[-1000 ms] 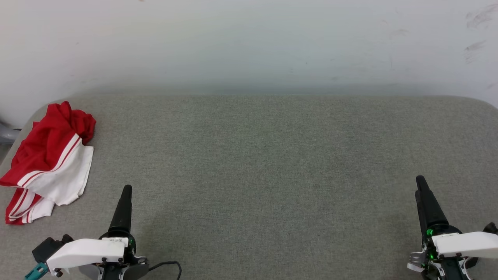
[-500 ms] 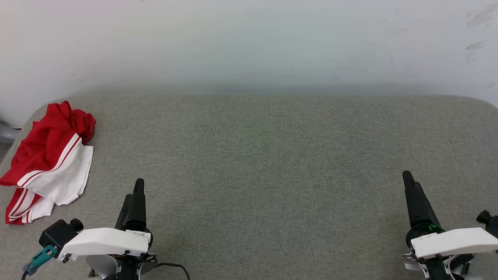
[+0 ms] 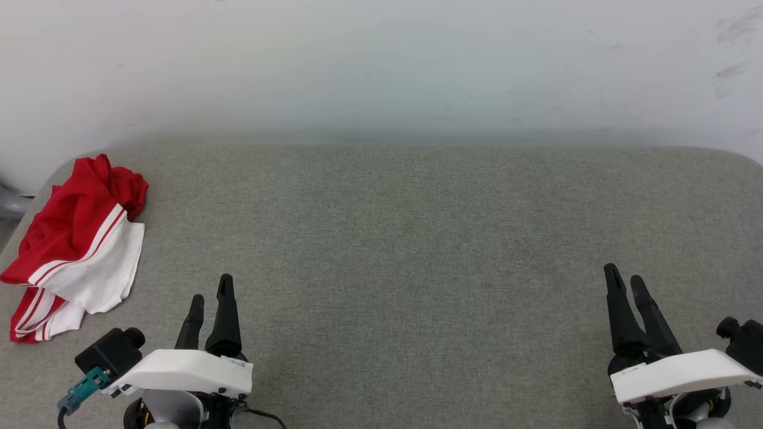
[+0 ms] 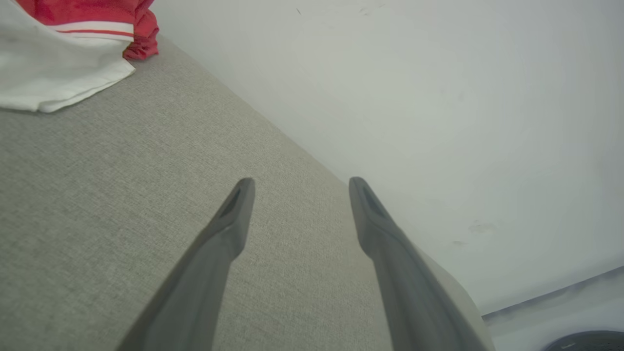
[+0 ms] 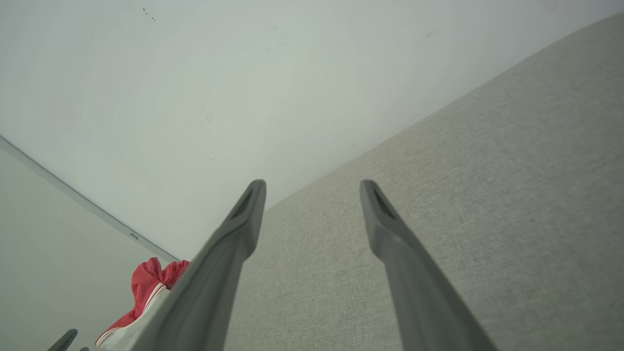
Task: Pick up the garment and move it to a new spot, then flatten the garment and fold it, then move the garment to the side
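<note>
**A:** Start at the table's [image 3: 417,238] near edge. What are the grippers doing?

**B:** The left gripper [image 3: 211,286] hangs over the near edge toward the table's left end. The right gripper [image 3: 622,272] hangs over the same edge at the right end. Both point toward the far edge with fingers spread wide and nothing between them. Each wrist view shows plain grey cloth through the gap.

**A:** Why spread and empty?

**B:** My guess is they're set to take hold, and the pick-up hasn't begun. Wide jaws suit a loose bunch of thin fabric.

**A:** And the shirt?

**B:** The shirt [image 3: 77,238] lies crumpled on the table's left end, between the near and far edges. Its red body is bunched toward the far side. A white sleeve with red-striped trim spills toward the near side. It reaches the table's left rim and may hang slightly over, but I can't be sure.

**A:** Which arm is placed for it?

**B:** The left one. It is near the shirt but not touching it. The right is well apart, at the table's other end.

**A:** And the table's wide middle?

**B:** That is likely the new spot, with room to lay the shirt out, flatten it and fold it.

**A:** Beyond the far edge?

**B:** A plain pale wall [image 3: 381,71], scuffed toward the right.
</note>
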